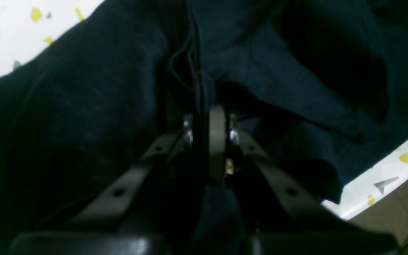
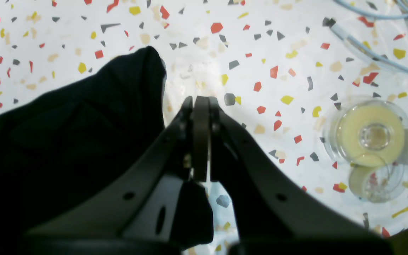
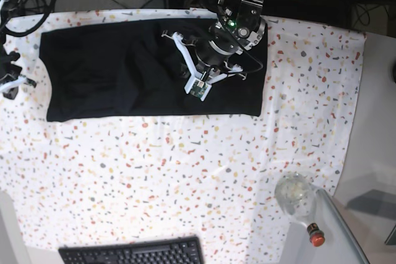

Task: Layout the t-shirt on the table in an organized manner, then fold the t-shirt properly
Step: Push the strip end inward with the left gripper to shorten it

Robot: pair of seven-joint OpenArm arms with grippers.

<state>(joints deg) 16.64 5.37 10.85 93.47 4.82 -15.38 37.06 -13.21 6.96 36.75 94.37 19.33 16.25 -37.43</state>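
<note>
The black t-shirt lies spread wide across the far part of the speckled table, with some creases near its middle. My left gripper hovers over the shirt's right half. In the left wrist view that gripper is shut with a bunched fold of the t-shirt pinched between its fingers. My right gripper is shut and holds nothing. It hangs over bare table just beside an edge of the t-shirt. In the base view it sits at the far left edge.
A clear tape dispenser and pale blue cables lie to the right of my right gripper. A black keyboard, a clear rounded object and a red-capped bottle sit near the front. The table edge runs close by the shirt.
</note>
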